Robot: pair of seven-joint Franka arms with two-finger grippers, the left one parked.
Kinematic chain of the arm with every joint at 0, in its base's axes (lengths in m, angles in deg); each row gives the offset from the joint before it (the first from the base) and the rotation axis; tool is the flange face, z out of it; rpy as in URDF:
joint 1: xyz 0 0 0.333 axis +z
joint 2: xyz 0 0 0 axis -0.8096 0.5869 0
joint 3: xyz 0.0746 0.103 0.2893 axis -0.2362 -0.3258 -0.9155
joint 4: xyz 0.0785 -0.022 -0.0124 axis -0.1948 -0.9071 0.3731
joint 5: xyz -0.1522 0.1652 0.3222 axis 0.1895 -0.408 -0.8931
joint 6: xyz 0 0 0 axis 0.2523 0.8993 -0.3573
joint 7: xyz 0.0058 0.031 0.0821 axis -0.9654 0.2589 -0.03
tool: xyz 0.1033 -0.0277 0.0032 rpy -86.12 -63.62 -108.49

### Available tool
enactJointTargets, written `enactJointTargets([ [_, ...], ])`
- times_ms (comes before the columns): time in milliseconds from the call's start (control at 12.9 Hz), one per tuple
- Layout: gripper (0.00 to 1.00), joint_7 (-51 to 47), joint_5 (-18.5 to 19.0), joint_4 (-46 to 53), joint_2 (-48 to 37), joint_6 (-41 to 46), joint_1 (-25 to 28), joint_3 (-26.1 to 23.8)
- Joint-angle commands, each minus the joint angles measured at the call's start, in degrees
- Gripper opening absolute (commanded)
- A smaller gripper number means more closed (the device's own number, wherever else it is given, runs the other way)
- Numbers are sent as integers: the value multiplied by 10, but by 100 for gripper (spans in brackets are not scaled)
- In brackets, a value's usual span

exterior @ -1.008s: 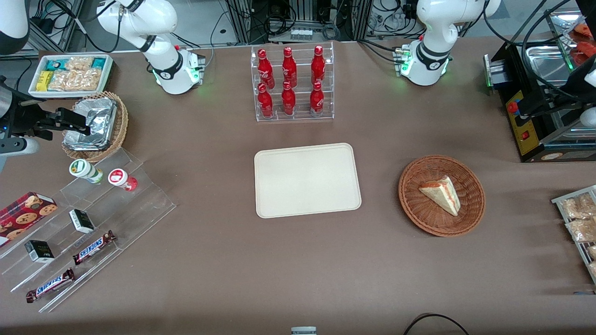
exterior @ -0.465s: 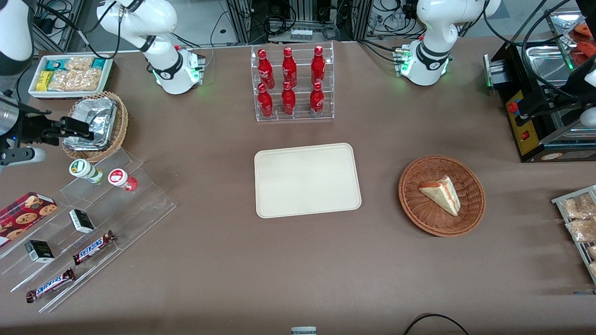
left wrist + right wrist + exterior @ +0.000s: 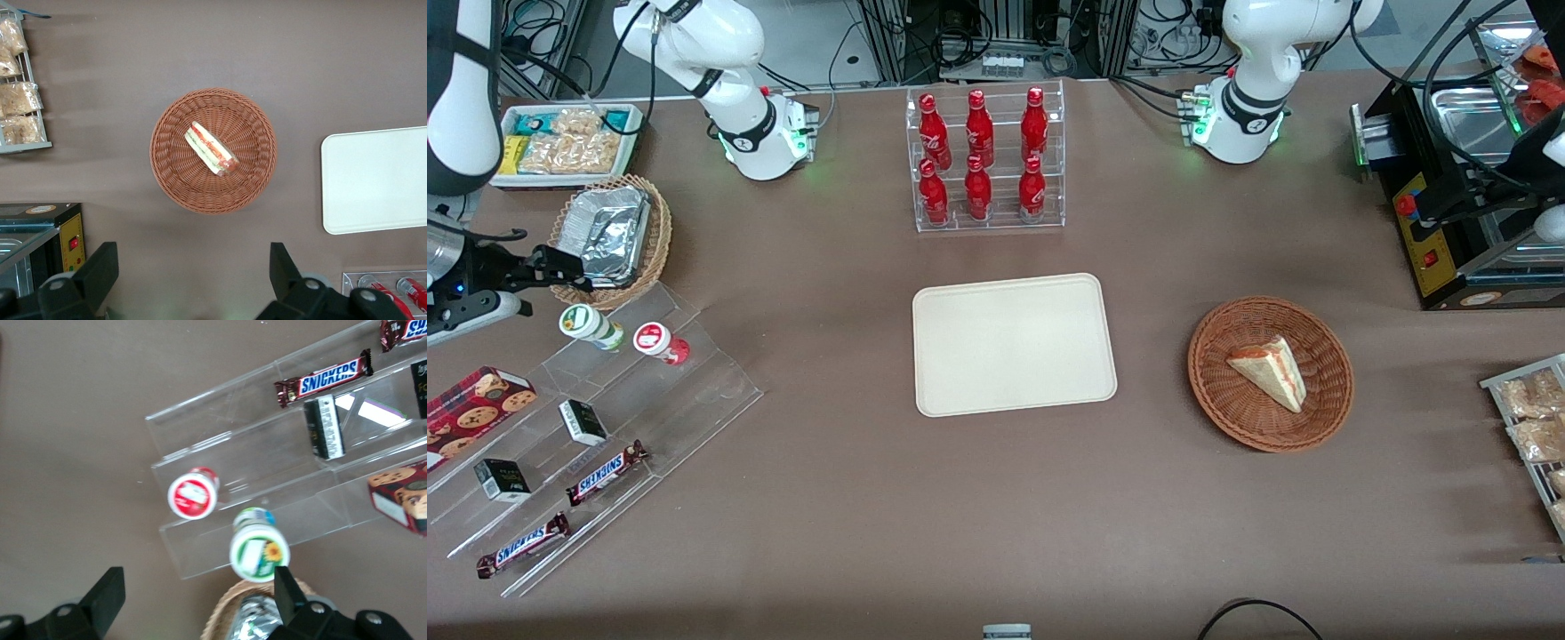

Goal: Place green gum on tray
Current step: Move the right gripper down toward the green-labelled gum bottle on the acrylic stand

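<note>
- Gum (image 3: 591, 326) not picked yet, sits on the rack beside the red one (image 3: 660, 342).
- Pincer (image 3: 560, 267) wide open, empty, hovering near it.
- Tray (image 3: 1014, 344) bare.

My working right arm reaches in at its own end of the table, its white upper link raised high and the dark wrist held well above the table, pointing down. The black two-finger gripper (image 3: 560, 265) points almost straight down, above the surface. In the wrist view its two dark fingers (image 3: 107, 593) stand wide apart with nothing between them.
</note>
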State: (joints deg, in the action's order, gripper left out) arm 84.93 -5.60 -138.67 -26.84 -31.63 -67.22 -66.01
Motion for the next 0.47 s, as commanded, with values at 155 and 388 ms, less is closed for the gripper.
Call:
enactJointTargets([
  [155,99,138,-7,-94,-26,-130,-38,-1],
  [388,99,153,-10,-119,-23,-167,-43,-1],
])
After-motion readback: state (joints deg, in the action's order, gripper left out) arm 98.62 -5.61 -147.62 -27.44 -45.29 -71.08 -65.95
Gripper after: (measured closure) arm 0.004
